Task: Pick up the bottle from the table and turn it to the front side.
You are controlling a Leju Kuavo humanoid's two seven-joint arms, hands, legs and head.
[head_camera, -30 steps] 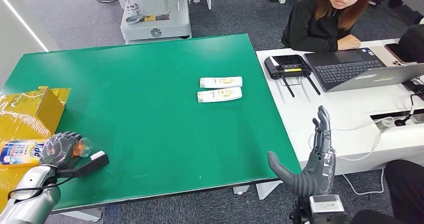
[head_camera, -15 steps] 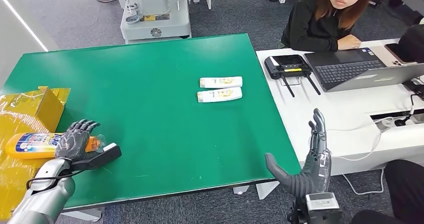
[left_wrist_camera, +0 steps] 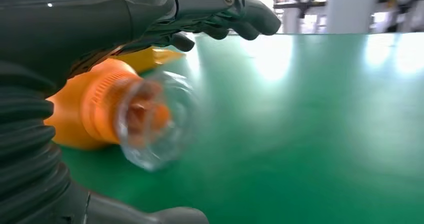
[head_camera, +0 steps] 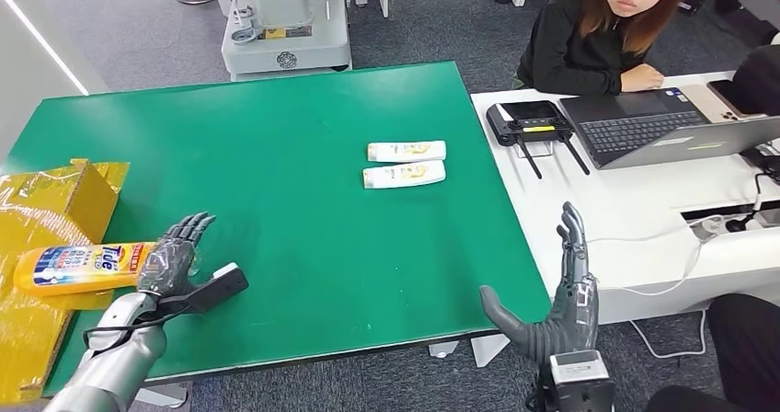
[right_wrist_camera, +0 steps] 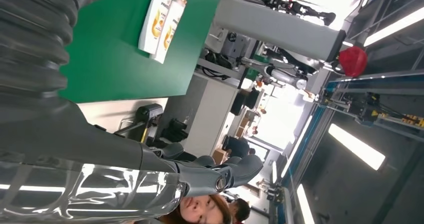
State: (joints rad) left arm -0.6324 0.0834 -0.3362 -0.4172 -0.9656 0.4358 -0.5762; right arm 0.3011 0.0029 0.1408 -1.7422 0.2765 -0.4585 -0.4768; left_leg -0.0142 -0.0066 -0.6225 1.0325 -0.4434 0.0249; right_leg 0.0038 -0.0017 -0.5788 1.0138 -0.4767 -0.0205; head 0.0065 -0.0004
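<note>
Fingers (head_camera: 184, 233) partly hiding bottle (head_camera: 78, 267) neck

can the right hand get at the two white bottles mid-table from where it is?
Probably yes. The right hand is open and holds nothing, off the table's near right corner. Bare green table lies between it and the white bottles, with nothing in the way. Whether the arm is long enough I cannot tell.

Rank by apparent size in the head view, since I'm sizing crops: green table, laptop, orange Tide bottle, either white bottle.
1. green table
2. laptop
3. orange Tide bottle, though it sits nearer the camera
4. white bottles, alike
</note>
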